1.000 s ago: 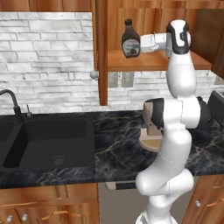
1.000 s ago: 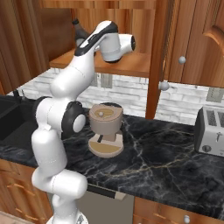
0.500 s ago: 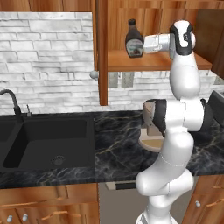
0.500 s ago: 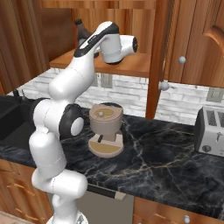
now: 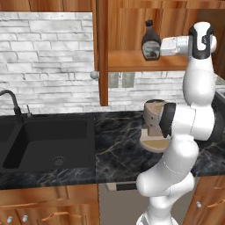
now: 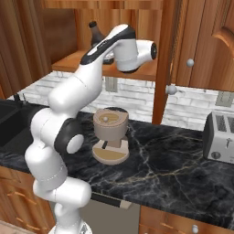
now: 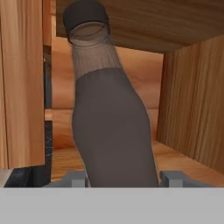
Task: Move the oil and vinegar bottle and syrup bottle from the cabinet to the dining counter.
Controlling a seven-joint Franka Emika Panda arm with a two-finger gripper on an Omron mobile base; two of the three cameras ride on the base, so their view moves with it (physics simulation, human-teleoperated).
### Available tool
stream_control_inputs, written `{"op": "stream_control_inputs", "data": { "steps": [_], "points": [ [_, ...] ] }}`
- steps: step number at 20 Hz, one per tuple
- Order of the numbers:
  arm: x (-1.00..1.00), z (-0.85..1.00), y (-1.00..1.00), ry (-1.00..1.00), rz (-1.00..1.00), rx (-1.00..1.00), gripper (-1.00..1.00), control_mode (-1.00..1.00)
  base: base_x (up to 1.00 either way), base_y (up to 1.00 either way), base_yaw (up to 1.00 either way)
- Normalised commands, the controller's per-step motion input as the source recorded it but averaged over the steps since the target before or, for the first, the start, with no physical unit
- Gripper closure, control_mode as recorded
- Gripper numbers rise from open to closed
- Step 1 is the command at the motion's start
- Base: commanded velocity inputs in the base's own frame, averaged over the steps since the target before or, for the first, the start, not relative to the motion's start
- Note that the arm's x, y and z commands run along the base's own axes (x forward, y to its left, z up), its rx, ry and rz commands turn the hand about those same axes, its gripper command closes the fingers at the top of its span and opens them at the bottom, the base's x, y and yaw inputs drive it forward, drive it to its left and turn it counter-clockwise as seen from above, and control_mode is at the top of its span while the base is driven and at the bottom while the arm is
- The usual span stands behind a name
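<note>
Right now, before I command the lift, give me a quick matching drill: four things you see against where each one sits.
Things:
1. syrup bottle
2. toaster
3. sink
4. coffee machine

Places:
A. set into the counter, left of the arm
B. on the counter below the open cabinet shelf
C. on the cabinet shelf, between the end effector fingers
D. far right end of the counter

Pairs: 1-C, 2-D, 3-A, 4-B
</note>
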Motion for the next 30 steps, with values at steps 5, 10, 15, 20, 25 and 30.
{"op": "stream_control_inputs", "data": {
  "steps": [5,10,15,20,25,30],
  "points": [
    [-0.83,0.00,-0.25,0.03,-0.14,0.00,1.00,-1.00,0.00,0.00,0.00],
    [-0.97,0.00,-0.11,0.05,-0.17,0.00,1.00,-1.00,0.00,0.00,0.00],
    [-1.00,-0.04,-0.02,0.01,-0.17,0.00,1.00,-1.00,0.00,0.00,0.00],
    [-1.00,-0.06,0.00,0.02,-0.13,0.00,1.00,-1.00,0.00,0.00,0.00],
    [-0.96,-0.12,0.01,0.02,-0.10,0.00,1.00,-1.00,0.00,0.00,0.00],
    [-0.88,-0.28,0.10,0.04,-0.04,-0.02,1.00,-1.00,0.00,0.00,0.00]
  ]
}}
